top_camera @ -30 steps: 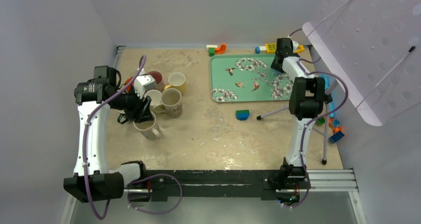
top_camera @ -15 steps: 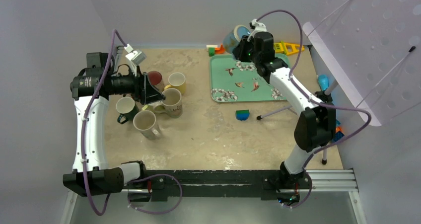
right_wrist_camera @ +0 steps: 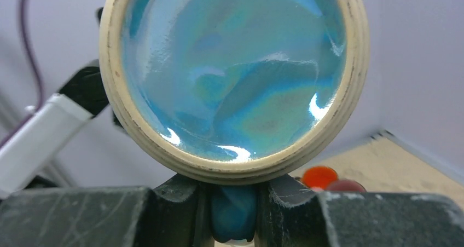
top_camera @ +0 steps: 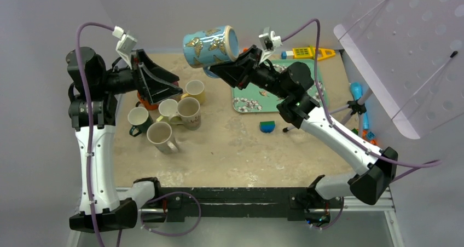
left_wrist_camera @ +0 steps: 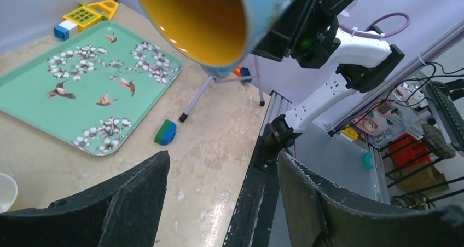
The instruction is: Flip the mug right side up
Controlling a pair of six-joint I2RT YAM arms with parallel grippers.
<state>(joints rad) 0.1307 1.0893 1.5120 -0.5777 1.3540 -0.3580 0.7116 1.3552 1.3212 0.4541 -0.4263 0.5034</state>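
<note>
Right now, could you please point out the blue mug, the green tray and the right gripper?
blue mug (top_camera: 210,46): top view, patterned side wall.
green tray (left_wrist_camera: 38,107): left wrist view, bare floor.
right gripper (right_wrist_camera: 232,202): right wrist view, between fingertips clamping the mug's handle.

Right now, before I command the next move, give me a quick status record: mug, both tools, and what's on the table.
blue mug: in the air, on its side, mouth toward the left arm
right tool: shut on the mug's handle
left tool: open, empty, facing the mug's mouth
other mugs: clustered on the table, left side
tray: below the right arm
task: mug not yet upright
</note>
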